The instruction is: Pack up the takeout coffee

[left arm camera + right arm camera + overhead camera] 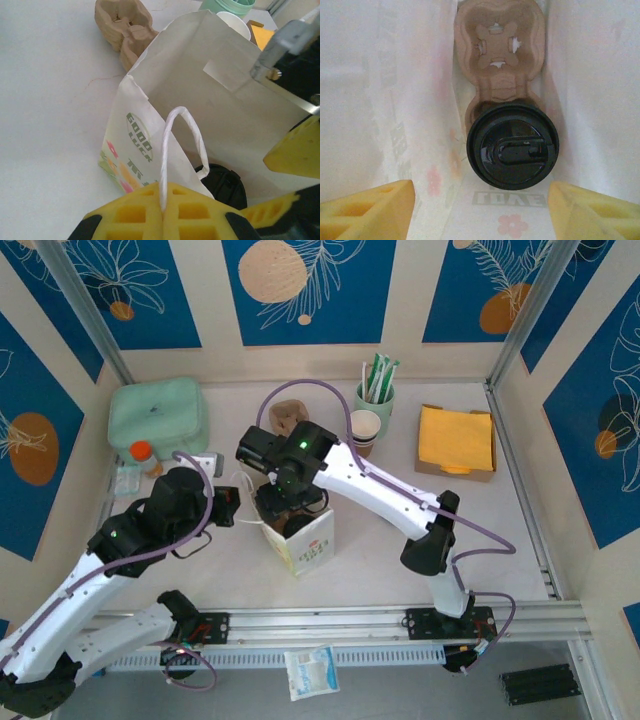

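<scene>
**Item location.** The takeout coffee point(512, 145) stands upright at the bottom of the paper bag point(312, 540), black lid facing up. It appears seated in one cell of a cardboard carrier point(497, 45) lying on the bag floor; the other cell is empty. The bag stands near the middle of the tabletop point(360, 575), somewhat toward the near edge.

**Right end effector** point(482, 202). It is down inside the bag mouth with its jaws apart, both pads well above the cup and clear of it. It holds nothing.

**Left end effector** point(162, 197). It is closed on the bag's white handle point(172, 132), holding that wall up and the mouth open.

**Assessment.** Placement looks complete, so the step in hand is judged to be getting the right arm out.

**Recommendation.**
- Lift straight up along the bag's axis, with the jaws no wider than the mouth, so that no pad snags a wall.
- The left grip should hold until the right arm is clear.

**Risk.** The paper walls sit close on both sides, and a light bag could drag or topple.
</scene>
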### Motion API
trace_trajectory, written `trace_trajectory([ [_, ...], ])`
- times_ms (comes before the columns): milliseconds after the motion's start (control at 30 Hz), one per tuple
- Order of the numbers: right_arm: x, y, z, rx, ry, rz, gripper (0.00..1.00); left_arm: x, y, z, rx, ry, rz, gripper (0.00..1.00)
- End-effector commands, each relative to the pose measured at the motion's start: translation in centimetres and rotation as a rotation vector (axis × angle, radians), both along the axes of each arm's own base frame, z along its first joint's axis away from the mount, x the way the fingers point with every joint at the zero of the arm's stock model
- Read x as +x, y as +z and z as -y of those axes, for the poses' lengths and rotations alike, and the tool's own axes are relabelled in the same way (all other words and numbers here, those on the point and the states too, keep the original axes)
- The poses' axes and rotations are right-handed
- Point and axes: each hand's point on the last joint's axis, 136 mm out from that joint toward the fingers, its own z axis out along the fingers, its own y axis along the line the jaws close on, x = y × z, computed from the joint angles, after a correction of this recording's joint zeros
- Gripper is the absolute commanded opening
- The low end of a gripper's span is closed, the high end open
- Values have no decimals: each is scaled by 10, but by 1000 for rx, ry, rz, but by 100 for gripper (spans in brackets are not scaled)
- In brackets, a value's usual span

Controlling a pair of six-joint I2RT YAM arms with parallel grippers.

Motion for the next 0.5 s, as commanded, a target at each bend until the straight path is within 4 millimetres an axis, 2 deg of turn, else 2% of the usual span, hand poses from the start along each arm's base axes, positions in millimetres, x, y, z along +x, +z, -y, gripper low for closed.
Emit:
trace_trajectory([
  [0,-15,28,14,32,24,14,69,-1,5,0,-22,-2,3,0],
  [200,-22,38,18,41,30,25,66,-1,9,1,-25,-3,7,3],
  [467,-30,47,20,50,45,33,65,-1,15,2,-36,-11,18,14],
])
